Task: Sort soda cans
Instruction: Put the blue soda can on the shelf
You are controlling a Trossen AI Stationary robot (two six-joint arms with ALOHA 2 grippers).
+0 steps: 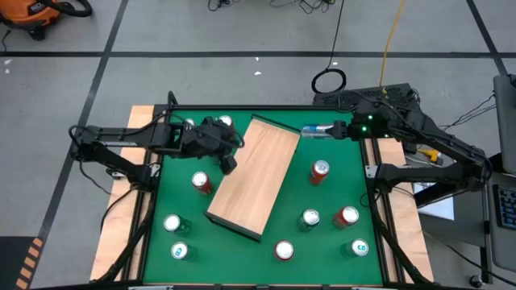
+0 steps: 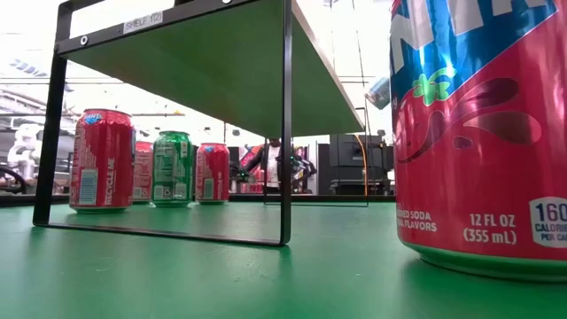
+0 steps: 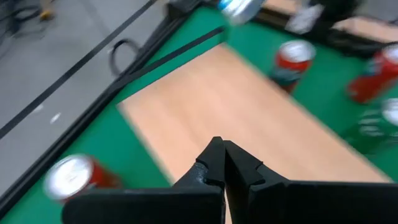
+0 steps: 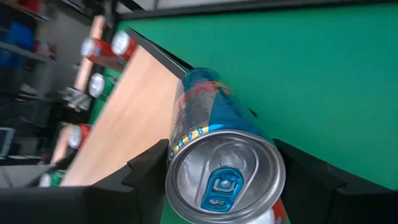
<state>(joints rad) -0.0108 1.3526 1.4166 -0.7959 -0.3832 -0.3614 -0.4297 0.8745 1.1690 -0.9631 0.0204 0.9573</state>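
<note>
My right gripper is shut on a blue soda can, held in the air over the table's far edge, by the far right corner of the light wooden board. The board is a shelf on a black frame. My left gripper is shut on nothing and hovers over the board's left edge. Red cans and green cans stand upright on the green table around the board. Two more cans stand at the far left. My right gripper pinches the blue can between its two fingers, on opposite sides of the wall near the top end. The fingers come from the table's right, slanting down, and lie along the can. The can is lifted clear, its silver top facing the wrist.
The board fills the table's middle, slanting from far right to near left. Several cans show under it in the low view, and a large red can stands close at the near edge. A black frame rims the table.
</note>
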